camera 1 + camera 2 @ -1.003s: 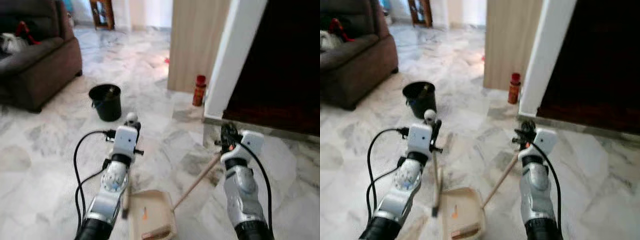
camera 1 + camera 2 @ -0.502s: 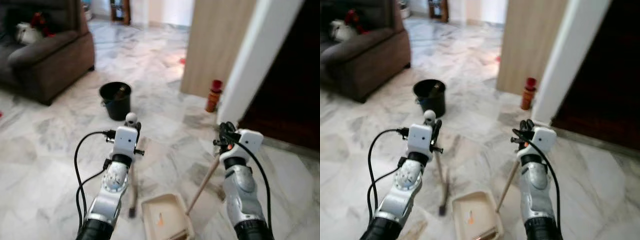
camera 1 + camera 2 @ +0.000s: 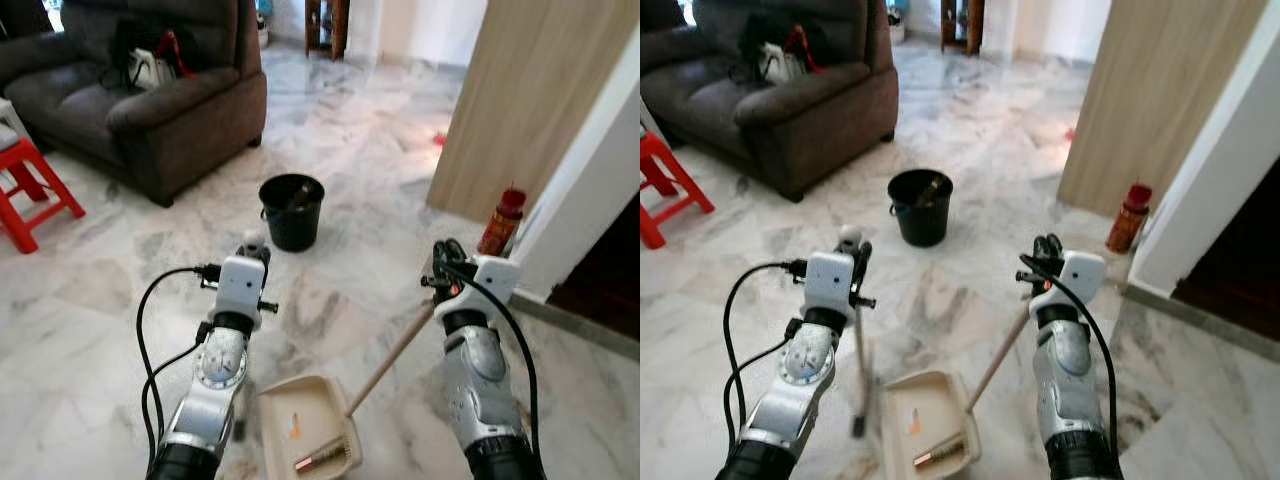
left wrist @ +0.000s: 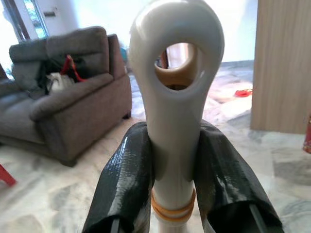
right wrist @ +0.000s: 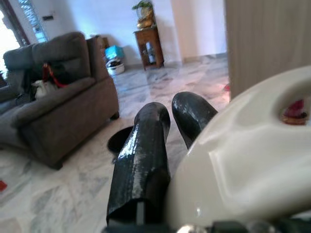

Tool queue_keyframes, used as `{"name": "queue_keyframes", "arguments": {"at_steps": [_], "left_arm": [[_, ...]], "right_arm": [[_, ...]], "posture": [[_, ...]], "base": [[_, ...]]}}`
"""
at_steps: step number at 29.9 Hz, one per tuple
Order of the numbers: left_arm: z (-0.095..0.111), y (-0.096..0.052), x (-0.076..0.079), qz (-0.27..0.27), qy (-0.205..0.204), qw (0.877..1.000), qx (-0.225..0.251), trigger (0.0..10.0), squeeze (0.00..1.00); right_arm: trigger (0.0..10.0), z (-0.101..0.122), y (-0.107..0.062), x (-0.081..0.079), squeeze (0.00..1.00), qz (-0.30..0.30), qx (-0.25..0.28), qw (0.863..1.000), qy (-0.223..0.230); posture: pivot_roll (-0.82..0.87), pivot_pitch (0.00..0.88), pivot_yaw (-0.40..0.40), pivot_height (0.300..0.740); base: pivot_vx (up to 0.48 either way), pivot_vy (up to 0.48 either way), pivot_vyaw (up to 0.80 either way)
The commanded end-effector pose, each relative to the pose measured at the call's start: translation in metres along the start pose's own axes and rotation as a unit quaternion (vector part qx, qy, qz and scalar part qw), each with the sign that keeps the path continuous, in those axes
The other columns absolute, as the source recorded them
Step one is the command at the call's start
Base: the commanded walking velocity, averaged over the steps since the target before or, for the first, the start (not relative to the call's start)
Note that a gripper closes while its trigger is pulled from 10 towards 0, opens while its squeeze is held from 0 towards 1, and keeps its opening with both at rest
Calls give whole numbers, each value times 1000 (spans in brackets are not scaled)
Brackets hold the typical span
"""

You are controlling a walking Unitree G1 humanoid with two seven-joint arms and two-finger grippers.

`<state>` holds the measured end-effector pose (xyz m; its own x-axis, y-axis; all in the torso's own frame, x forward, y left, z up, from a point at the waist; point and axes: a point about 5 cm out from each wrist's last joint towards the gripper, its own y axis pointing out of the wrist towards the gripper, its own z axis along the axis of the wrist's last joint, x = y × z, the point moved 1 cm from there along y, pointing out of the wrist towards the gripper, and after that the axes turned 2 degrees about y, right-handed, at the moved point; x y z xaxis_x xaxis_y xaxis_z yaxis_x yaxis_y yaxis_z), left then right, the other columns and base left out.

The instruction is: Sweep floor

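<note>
Left wrist view: left gripper (image 4: 177, 160) clamped on broom handle (image 4: 176, 97). Right gripper (image 3: 1045, 262) gripped dustpan handle (image 3: 992, 362), fingers near together. Dustpan (image 3: 928, 428) sat on floor (image 3: 970, 130) between arms, scraps already inside. Looked mostly swept; emptying into black bucket (image 3: 920, 206) probably left.

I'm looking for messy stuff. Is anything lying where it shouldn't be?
Not much. The dustpan holds a small orange bit and a brownish stick-like piece, as swept-up litter would. A small red thing lies on the floor by the wooden panel; too small to identify. The black bucket stands upright.
</note>
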<state>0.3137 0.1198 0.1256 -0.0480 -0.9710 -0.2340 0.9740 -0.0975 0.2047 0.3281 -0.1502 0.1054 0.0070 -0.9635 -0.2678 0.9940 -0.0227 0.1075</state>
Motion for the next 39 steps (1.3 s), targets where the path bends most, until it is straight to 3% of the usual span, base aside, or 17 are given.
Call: {"name": "queue_keyframes", "arguments": {"at_steps": [1,39], "left_arm": [[12,4,-5,5,12,1000,28,10000,0],[13,3,-4,3,11,1000,27,10000,0]], "right_arm": [[10000,9,4,-5,0,13,20,1000,-3],[10000,2,1,-11,0,22,6,1000,10]], "posture": [[52,0,-27,740],[52,0,-25,740]], "base": [[319,0,0],[324,0,0]]}}
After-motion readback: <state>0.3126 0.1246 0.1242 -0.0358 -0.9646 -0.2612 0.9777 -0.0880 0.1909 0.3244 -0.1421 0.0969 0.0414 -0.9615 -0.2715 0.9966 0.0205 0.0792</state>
